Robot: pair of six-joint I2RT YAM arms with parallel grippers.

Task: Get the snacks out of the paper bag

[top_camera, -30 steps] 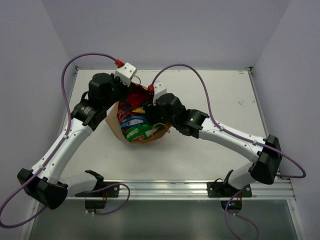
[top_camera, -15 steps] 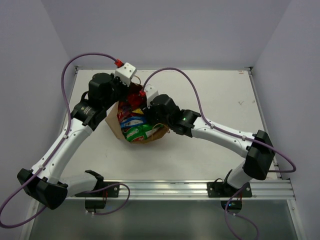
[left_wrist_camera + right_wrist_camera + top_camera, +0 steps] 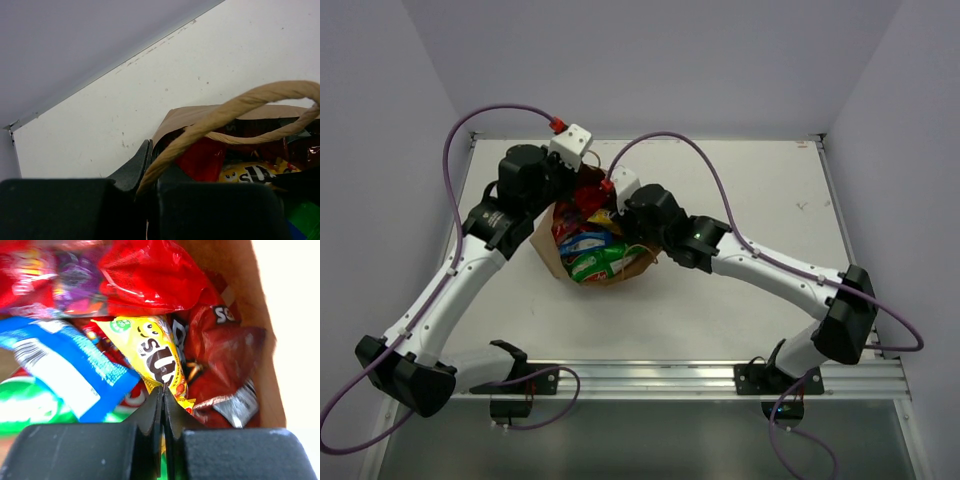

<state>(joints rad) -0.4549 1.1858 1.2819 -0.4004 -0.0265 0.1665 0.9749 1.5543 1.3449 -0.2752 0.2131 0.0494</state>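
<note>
Bag: the plain brown kraft paper bag [image 3: 638, 264] rests on the white bench [image 3: 760, 200] between the arms, mouth open, with the crinkly foil snacks [image 3: 588, 244] inside.
Left claw: the left claw [image 3: 150, 152] is clamped on the twisted paper loop handle [image 3: 240, 102]; we treat it as the anchor.
Right claw: the right claw [image 3: 163, 392] is pinched together on the near end of the small yellow foil packet [image 3: 156, 357].
Procedure: we advise a slow, straight lift through the mouth, so the packet slides clear of the red foil packets [image 3: 150, 275].
Risk: the end grip is thin, so the foil may slip.
</note>
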